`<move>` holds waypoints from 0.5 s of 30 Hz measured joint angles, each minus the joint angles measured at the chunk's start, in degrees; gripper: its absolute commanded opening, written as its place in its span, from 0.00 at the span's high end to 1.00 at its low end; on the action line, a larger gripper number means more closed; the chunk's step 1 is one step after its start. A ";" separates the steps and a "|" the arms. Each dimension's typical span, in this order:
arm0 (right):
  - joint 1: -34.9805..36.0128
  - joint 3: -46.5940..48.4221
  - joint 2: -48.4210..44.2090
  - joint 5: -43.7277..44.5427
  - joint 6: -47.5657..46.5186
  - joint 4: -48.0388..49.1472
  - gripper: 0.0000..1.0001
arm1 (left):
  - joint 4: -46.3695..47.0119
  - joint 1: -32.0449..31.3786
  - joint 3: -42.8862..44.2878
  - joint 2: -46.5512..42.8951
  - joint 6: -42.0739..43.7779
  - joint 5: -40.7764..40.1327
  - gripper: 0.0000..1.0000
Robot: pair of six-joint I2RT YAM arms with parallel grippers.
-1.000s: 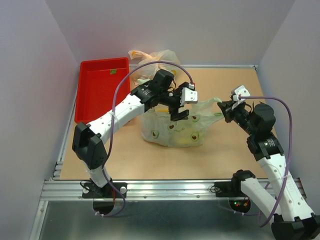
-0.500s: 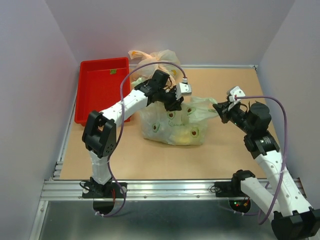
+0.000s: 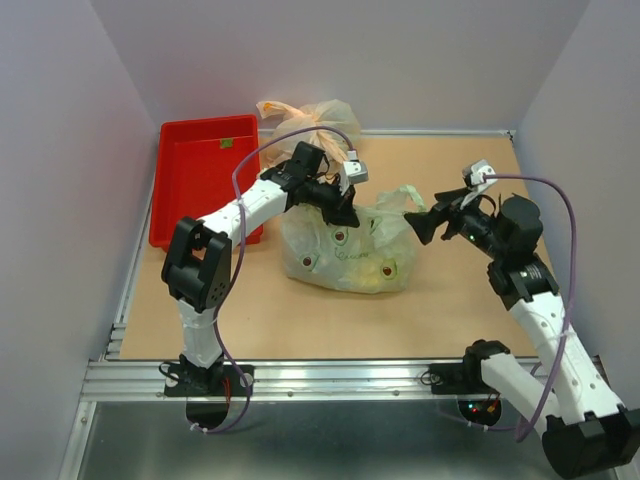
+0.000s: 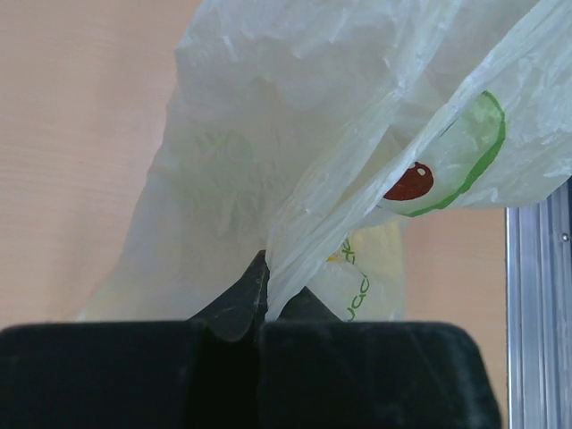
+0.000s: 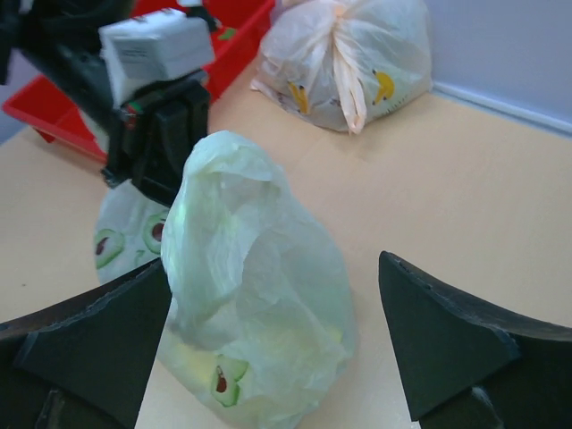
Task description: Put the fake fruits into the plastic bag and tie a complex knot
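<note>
The plastic bag [image 3: 345,255] lies mid-table, pale green with printed spots. The fake fruits show only as a yellow patch [image 3: 372,281] through its wall. My left gripper [image 3: 343,210] sits at the bag's back left and is shut on a twisted handle strip [image 4: 295,237], which is pinched between the fingertips [image 4: 250,286]. My right gripper [image 5: 275,264] stands open to the bag's right. The other handle loop [image 5: 241,259] rises loose between and just ahead of its fingers, touching neither. No knot shows on this bag.
A red tray [image 3: 200,180] stands at the back left, close to the left arm. An orange-peach knotted bag [image 3: 305,115] rests by the back wall behind the left wrist. Bare tabletop lies in front of the bag and at the right rear.
My left gripper closed on the bag's handle and drew back toward the left. My right gripper let go of the other handle and opened wide, and that loop now stands free.
</note>
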 measured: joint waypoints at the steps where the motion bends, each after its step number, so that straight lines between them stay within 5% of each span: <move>1: 0.00 0.57 -1.51 -0.92 0.17 -1.09 0.00 | -0.24 0.00 0.07 0.07 0.07 0.59 1.00; 9: 0.00 1.49 -12.59 -6.60 -4.98 -9.75 0.00 | -1.95 0.04 2.73 3.28 0.31 3.98 1.00; 15: 0.00 -7.08 -10.14 -9.66 -11.45 -8.07 0.00 | -2.73 0.24 2.73 3.65 0.55 6.95 1.00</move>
